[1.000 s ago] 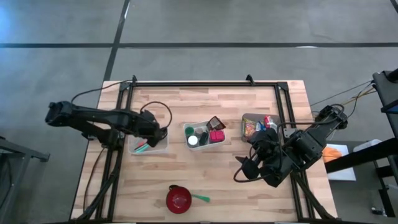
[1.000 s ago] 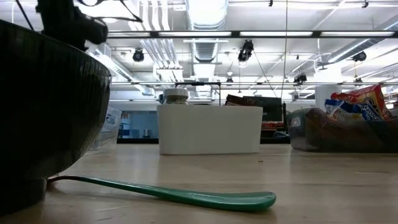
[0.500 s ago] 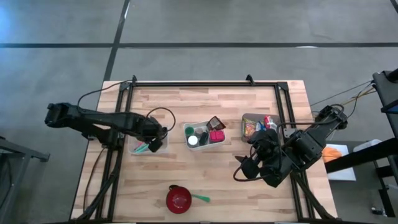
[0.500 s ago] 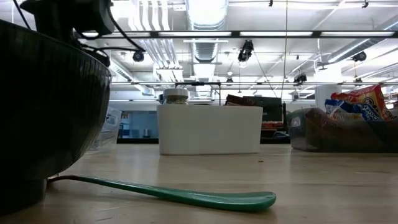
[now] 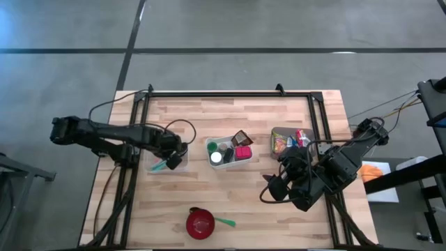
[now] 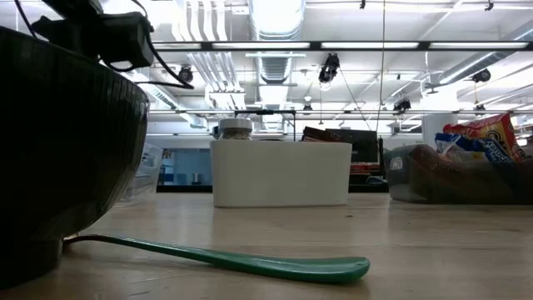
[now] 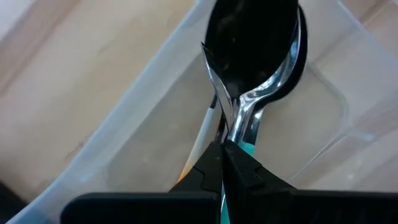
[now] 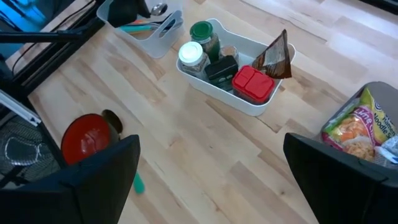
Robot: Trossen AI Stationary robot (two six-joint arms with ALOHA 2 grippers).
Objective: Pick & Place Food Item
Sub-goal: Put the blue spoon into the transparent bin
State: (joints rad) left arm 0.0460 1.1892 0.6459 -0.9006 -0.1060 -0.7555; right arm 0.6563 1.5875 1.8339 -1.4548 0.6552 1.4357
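The left gripper has moved down, clamped on a metal spoon over the clear tray near the desk's left edge. The right gripper waits wide open near the right edge.

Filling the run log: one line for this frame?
left gripper: shut on spoon, in utensil bin | right gripper: open, hovering, empty | bowl: untouched

level view across a pale wooden tabletop.
a long green plastic spoon lies beside a large dark bowl; a white rectangular bin stands behind.
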